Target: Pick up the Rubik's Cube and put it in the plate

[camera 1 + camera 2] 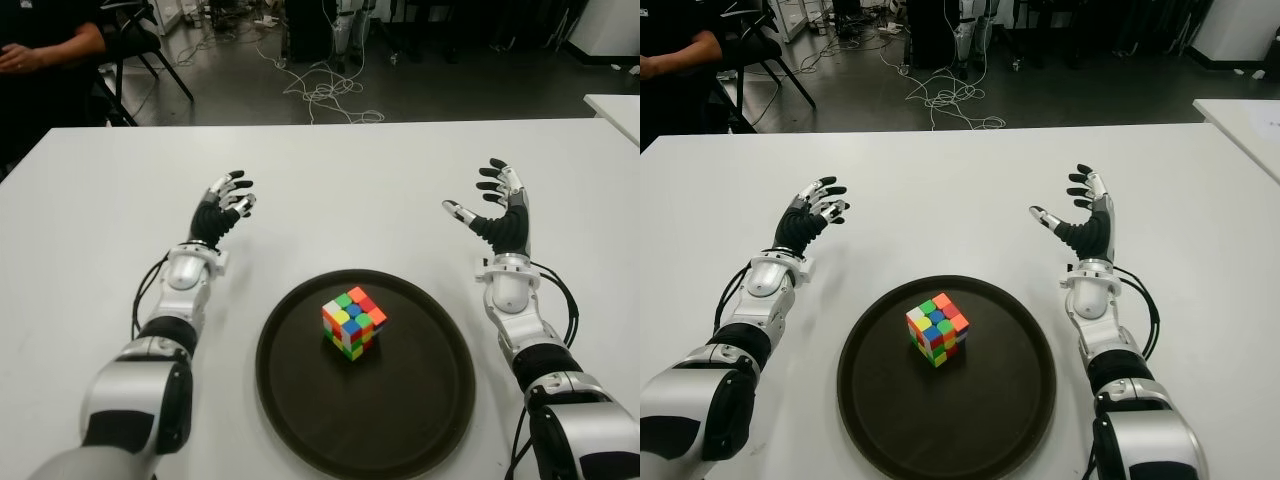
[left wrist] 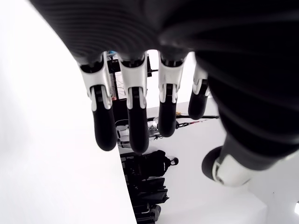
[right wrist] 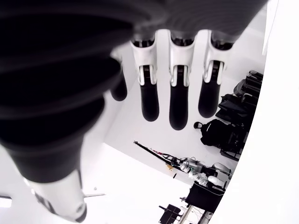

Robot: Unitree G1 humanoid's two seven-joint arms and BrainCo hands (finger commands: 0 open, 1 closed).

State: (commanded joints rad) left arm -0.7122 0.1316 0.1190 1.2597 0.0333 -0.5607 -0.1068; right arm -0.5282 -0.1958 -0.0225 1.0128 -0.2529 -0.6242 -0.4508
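On the plate [image 1: 300, 400] sits the cube [image 1: 354, 322]; my left robot hand [image 1: 226, 205] and right robot hand [image 1: 497, 208] flank it over the counter [image 1: 350, 190], fingers spread, empty.

Even, bright indoor light on a pale table; dim room behind.

The white table [image 1: 330, 180] is lit evenly from above and reads almost flat, with only faint soft shadows beneath the left hand [image 1: 225, 205] and right hand [image 1: 495, 210]. The dark plate [image 1: 300, 400] shows a thin sheen along its rim, and the Rubik's Cube [image 1: 353, 323] throws little shadow on it. The floor [image 1: 400, 90] beyond is much darker. In both wrist views the near wrist casing is a blurred dark mass, the fingers [image 2: 138, 121] are sharper, and the white surroundings wash out.
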